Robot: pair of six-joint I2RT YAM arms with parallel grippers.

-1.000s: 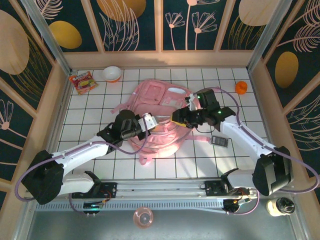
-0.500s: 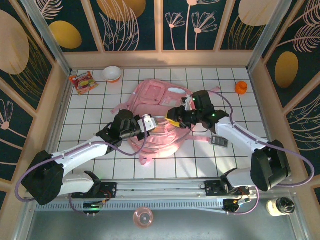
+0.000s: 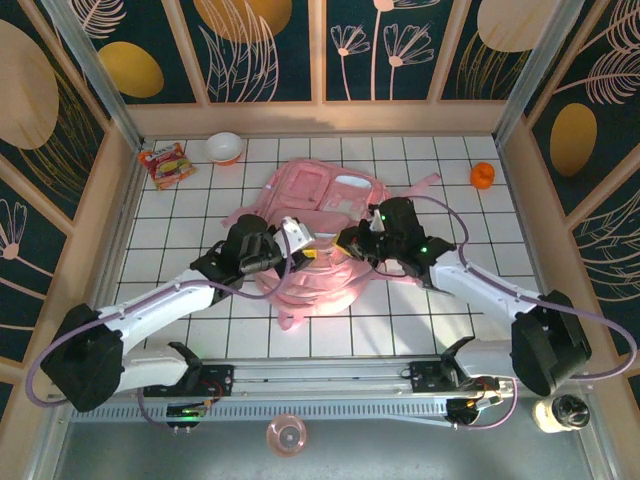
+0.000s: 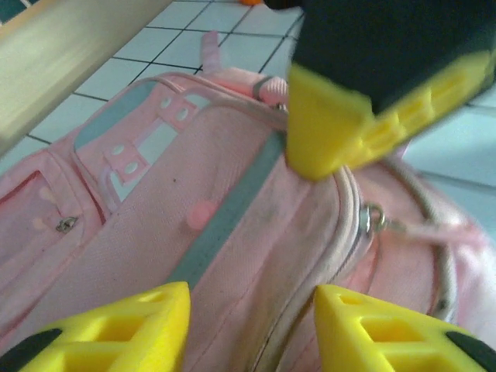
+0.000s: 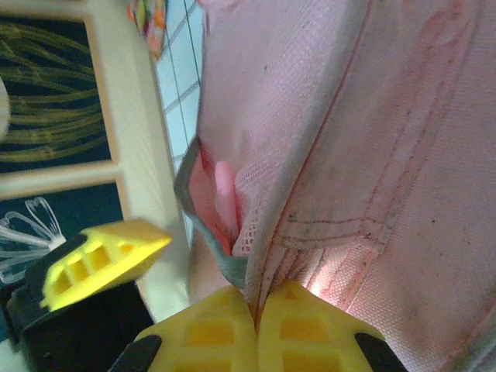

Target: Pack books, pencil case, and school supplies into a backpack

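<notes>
The pink backpack (image 3: 322, 190) lies flat in the middle of the tiled table. My left gripper (image 3: 308, 248) hovers open over its near half. In the left wrist view the yellow fingers (image 4: 116, 329) straddle the zip seam of the backpack (image 4: 155, 209) without touching it. My right gripper (image 3: 343, 240) meets it from the right. In the right wrist view the right gripper (image 5: 256, 310) is shut on the fabric edge of the backpack (image 5: 372, 116), beside a gaping pocket mouth (image 5: 213, 205). The books, pencil case and school supplies are out of view.
A snack packet (image 3: 165, 163) and a white bowl (image 3: 224, 147) lie at the far left corner. A small orange object (image 3: 482, 175) sits at the far right. Wooden walls ring the table. The two grippers are close together over the backpack.
My left gripper has opened and let go of the backpack. My right gripper has moved left and down onto the backpack and shut on its fabric edge.
</notes>
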